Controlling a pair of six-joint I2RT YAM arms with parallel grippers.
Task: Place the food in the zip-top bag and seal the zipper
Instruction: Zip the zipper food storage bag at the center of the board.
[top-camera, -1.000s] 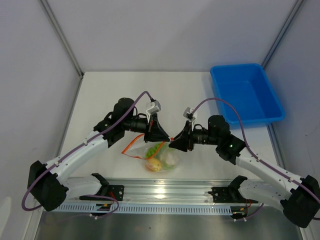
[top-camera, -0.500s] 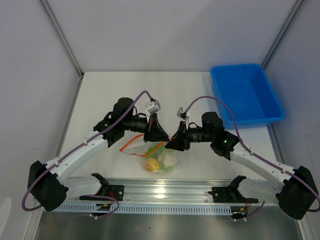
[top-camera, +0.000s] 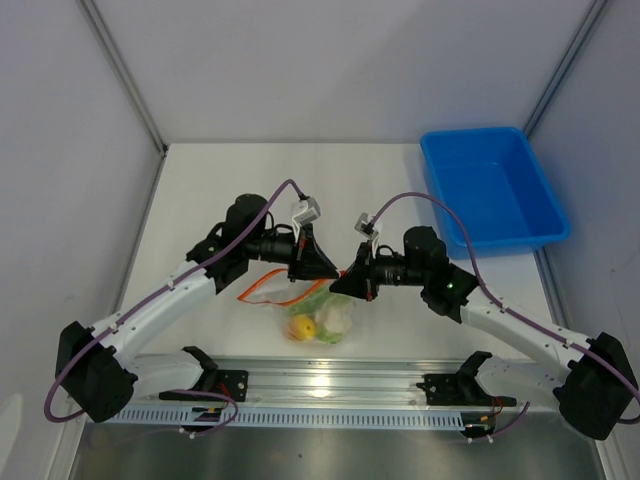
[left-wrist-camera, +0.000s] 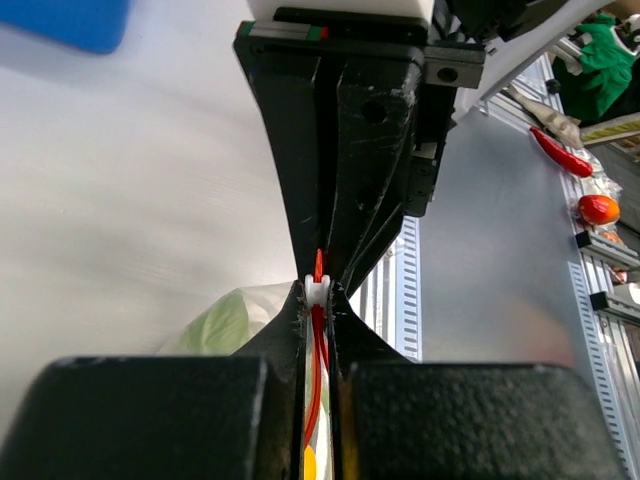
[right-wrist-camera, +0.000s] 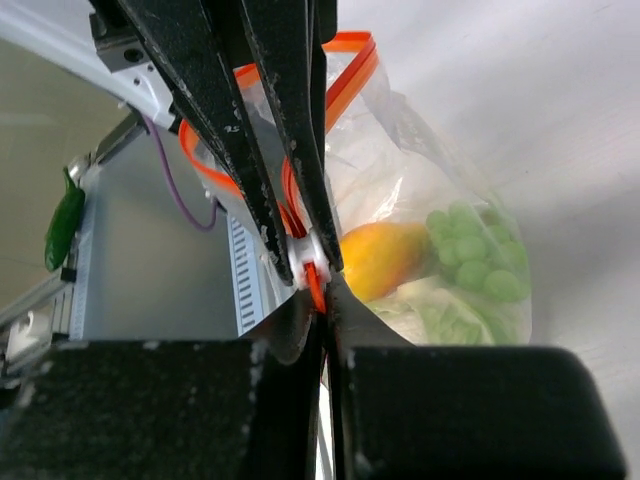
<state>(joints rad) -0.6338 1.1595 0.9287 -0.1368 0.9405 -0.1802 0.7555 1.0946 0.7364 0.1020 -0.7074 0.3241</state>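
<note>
The clear zip-top bag (top-camera: 322, 316) hangs between my two grippers with the food inside. An orange-yellow fruit (right-wrist-camera: 385, 255), a bumpy green cluster (right-wrist-camera: 476, 256) and the white cauliflower (top-camera: 339, 318) show through the plastic. The orange-red zipper (top-camera: 262, 291) loops out to the left. My left gripper (top-camera: 334, 271) is shut on the zipper at its small white slider (left-wrist-camera: 317, 290). My right gripper (top-camera: 344, 278) meets it tip to tip, shut on the orange strip (right-wrist-camera: 318, 292) just beside the slider.
A blue tray (top-camera: 492, 190) stands at the back right of the white table. A metal rail (top-camera: 320, 385) runs along the near edge, close under the bag. In the left wrist view the right arm's fingers (left-wrist-camera: 345, 170) fill the space straight ahead.
My right gripper has moved left to the left gripper's tips and shut on the zipper strip. The bag and its orange loop have shifted slightly left.
</note>
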